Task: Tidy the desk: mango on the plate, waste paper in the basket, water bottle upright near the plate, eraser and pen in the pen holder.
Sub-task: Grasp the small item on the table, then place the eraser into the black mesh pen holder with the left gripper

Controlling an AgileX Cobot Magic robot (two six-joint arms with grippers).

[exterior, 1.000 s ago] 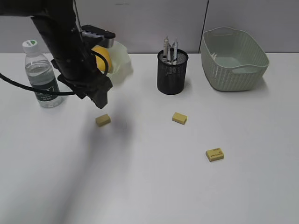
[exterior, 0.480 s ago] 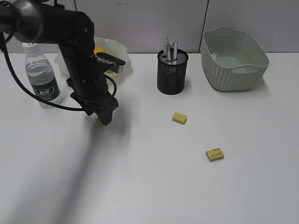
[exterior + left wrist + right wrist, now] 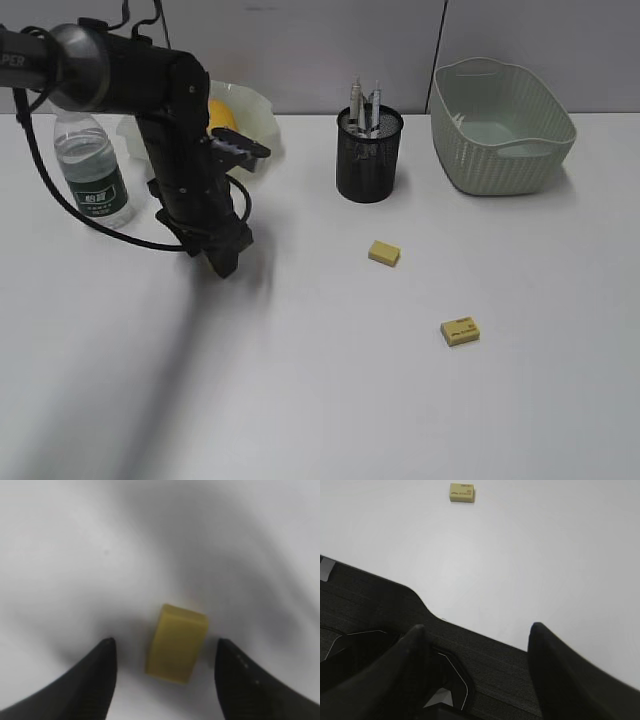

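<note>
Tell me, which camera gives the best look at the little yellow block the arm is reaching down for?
The left wrist view: the eraser sits large between the left end effector's open fingers. In the exterior view the arm hides it. The right wrist view shows only a different eraser.

Ext cam slanting down on desk point(image 3: 330, 400); wrist cams close.

Along the tabletop's point(image 3: 330, 400) back edge stood, left to right, the bottle point(image 3: 91, 170), the plate point(image 3: 252, 118) holding the mango point(image 3: 221, 112), the pen holder point(image 3: 368, 156) and the basket point(image 3: 500, 125). Two erasers point(image 3: 384, 252) point(image 3: 460, 330) lay toward the front right; a third eraser point(image 3: 176, 643) lay between the left gripper's point(image 3: 165, 675) fingers.
</note>
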